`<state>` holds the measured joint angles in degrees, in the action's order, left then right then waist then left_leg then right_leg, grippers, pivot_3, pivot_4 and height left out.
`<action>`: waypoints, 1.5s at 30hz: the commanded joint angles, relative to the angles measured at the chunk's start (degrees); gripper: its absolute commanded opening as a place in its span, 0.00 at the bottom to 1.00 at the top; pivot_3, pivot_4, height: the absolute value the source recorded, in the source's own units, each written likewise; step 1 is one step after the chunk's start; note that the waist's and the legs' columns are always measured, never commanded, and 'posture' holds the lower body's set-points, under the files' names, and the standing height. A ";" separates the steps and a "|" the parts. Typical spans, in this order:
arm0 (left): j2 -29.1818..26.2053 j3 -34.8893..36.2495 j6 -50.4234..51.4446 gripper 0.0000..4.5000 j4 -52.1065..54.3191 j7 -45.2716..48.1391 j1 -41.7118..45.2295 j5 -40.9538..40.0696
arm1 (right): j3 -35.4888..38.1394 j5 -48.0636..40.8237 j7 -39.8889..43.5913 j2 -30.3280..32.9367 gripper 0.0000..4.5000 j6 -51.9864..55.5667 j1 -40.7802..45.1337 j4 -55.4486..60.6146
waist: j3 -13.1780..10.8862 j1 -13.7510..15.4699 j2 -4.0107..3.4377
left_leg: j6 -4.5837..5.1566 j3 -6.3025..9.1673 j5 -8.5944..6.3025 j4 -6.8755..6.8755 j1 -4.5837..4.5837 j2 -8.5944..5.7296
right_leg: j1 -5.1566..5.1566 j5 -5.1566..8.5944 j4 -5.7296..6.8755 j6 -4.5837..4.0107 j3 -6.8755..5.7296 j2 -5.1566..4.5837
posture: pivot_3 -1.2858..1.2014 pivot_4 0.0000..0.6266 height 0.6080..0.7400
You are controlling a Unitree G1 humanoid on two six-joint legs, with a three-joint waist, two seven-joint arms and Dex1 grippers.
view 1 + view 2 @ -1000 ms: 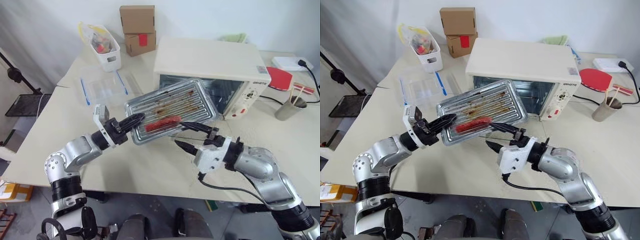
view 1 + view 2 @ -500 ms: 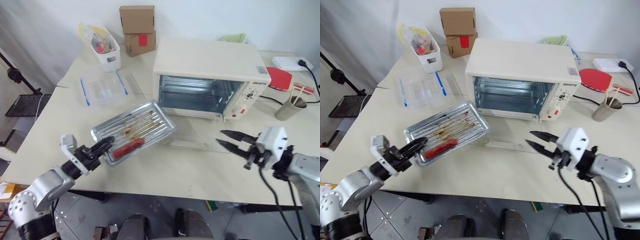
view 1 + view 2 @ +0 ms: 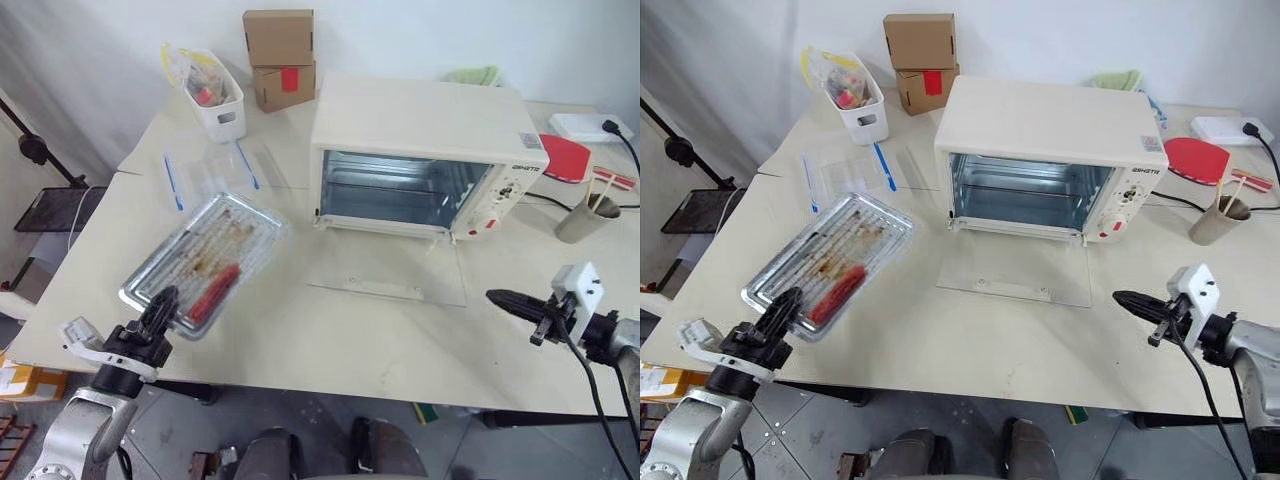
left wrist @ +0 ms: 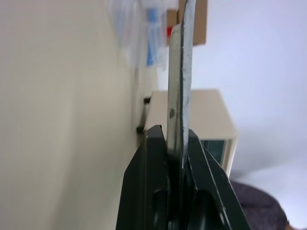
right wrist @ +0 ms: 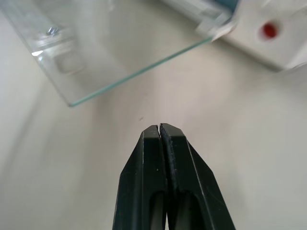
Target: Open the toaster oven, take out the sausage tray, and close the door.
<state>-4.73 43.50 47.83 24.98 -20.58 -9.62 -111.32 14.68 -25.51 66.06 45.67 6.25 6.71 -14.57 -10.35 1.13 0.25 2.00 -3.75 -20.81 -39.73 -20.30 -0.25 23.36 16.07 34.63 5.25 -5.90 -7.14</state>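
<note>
Left hand (image 3: 780,312) pinches the near rim of the shallow silvery ribbed metal sausage tray (image 3: 830,263) above the cream desk (image 3: 940,330); stiff, light, greasy, so grip the rim firmly. Right hand (image 3: 1130,300), pressed together, points at the lowered clear glass door (image 3: 1012,270)

Tray (image 3: 830,262) shiny ribbed metal; door (image 3: 1015,272) clear glass; oven (image 3: 1045,125) prob. matt enamel.

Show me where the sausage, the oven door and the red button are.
sausage (image 3: 837,293), right eye view, its middle.
door (image 3: 1012,272), right eye view, bare glass.
red button (image 5: 268,30), right wrist view, its face.
</note>
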 commanded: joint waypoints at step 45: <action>-24.91 -36.82 29.93 0.01 -45.73 21.66 36.84 10.21 | 21.66 -10.14 3.42 -9.16 1.00 -6.65 -35.81 39.20 | -0.13 0.75 -0.31 | -0.24 -0.05 0.13 0.55 0.11 -0.08 | -0.08 -0.09 -0.30 0.17 0.05 0.52 | 0.52 0.24 1.00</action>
<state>-30.07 7.89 76.26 -19.63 -2.35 26.12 -103.40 33.96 -35.68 69.38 37.01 1.78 -27.88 23.32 -10.48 1.89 -0.05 1.68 -3.81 -20.70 -39.18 -20.19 -0.34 23.30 15.98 34.34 5.42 -5.84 -6.57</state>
